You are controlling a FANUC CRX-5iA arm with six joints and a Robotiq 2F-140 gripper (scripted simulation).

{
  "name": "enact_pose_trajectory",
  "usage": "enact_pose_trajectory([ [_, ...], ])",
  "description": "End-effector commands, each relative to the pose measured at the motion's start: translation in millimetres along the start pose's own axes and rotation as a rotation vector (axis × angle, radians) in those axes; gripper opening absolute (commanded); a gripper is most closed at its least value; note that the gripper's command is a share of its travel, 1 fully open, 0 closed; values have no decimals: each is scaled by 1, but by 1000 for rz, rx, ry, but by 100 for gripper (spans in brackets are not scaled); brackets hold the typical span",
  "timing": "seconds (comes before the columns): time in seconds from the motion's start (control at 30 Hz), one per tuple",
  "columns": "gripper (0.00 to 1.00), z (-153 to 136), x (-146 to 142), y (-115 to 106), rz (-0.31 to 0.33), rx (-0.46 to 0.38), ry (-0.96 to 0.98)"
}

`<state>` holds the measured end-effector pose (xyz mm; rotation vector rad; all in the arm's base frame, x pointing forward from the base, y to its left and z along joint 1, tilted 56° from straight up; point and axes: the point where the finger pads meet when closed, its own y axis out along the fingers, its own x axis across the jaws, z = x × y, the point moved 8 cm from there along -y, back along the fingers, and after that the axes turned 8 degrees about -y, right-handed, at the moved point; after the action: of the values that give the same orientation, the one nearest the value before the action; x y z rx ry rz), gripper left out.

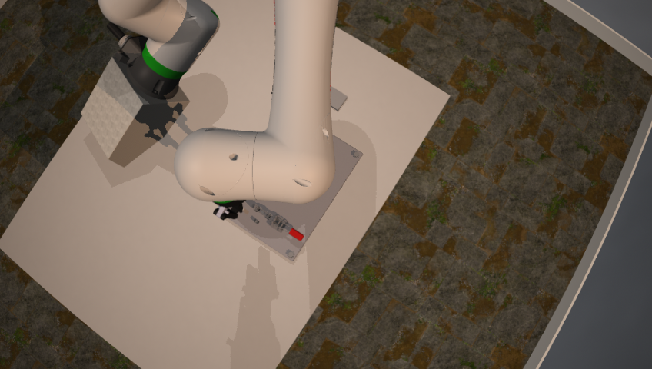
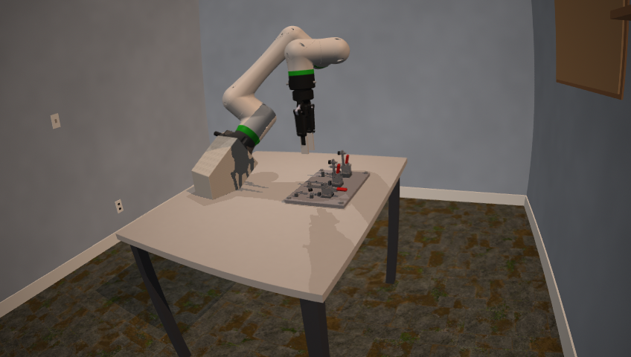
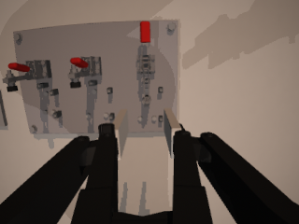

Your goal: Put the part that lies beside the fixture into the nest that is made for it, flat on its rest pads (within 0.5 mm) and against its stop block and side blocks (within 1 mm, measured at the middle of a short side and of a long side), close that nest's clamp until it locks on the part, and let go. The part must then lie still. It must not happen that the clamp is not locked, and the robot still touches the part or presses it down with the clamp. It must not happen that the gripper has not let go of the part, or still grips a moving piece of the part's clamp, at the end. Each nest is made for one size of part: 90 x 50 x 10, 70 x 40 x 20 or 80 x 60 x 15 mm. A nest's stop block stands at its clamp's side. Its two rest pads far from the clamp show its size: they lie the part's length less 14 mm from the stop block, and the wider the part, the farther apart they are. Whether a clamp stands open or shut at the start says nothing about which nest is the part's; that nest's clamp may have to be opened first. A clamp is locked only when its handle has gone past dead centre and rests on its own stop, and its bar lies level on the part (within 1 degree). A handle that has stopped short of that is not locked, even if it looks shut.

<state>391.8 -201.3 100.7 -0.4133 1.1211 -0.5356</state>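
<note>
My gripper hangs high above the table at the fixture's pad-side edge. Its pale fingers stand partly apart with nothing between them. The grey flat part lies beside the fixture plate; the arm partly hides it in the top view, and the wrist view cuts it off. The right clamp has its bar down and its red handle lying outward; whether it is locked I cannot tell. The middle clamp and left clamp stand open, bars raised. No part shows in the nests.
The arm's pale forearm covers much of the fixture in the top view. The robot's block-shaped base stands on the table. Raised clamp bars and small upright blocks stick up from the fixture.
</note>
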Motion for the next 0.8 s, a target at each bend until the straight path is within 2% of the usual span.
enact_pose_trajectory([
  [0.0, 28, 20, 3, 0, 0, 0, 0],
  [0.33, 28, 87, 13, 0, 0, 0, 0],
  [0.77, 28, 119, 17, 0, 0, 0, 0],
])
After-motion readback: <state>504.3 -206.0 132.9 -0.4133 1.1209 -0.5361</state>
